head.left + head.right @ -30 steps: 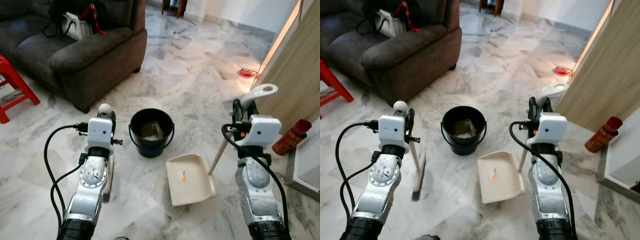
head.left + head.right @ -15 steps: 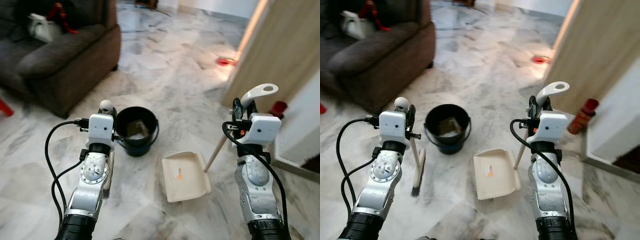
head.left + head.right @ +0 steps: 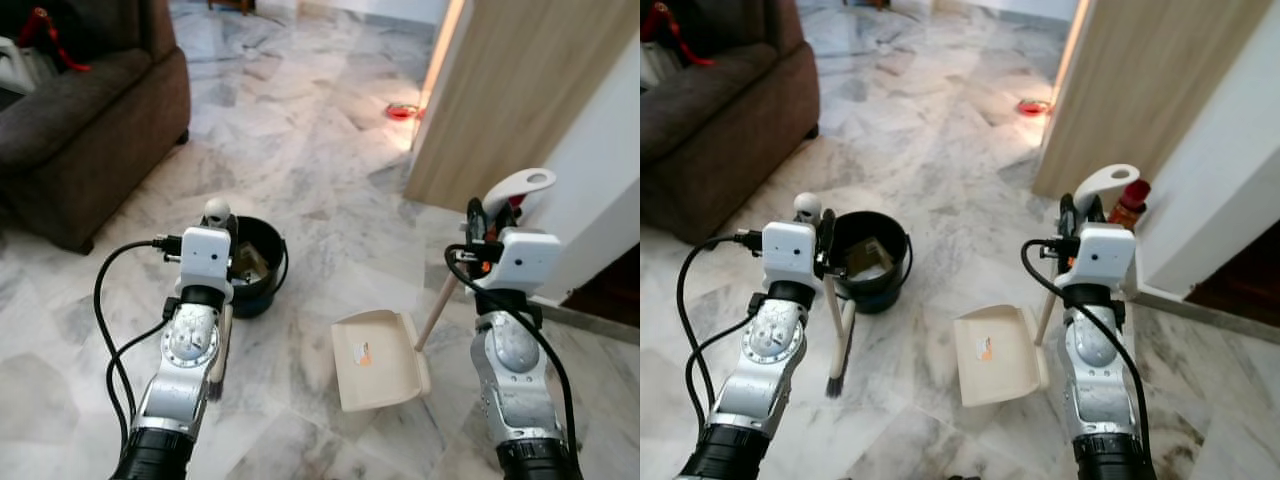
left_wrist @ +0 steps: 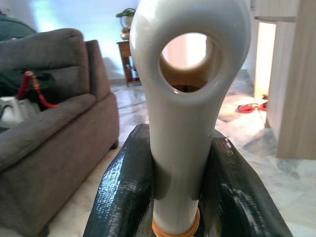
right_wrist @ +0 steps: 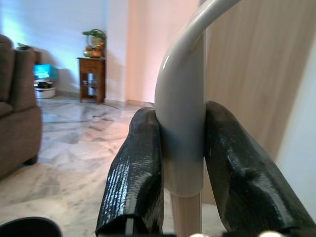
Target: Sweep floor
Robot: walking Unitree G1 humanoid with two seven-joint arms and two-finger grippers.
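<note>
Marble floor, grey-veined, glossy. Left gripper clamped on cream plastic broom handle; right gripper clamped on dustpan handle, flat cream dustpan beside round black bucket.

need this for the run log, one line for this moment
left gripper: shut on broom | right gripper: shut on dustpan | bucket: ahead

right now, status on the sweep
Left gripper shut on cream hand broom. Right gripper shut on cream long-handled dustpan. Black plastic bucket ahead.
</note>
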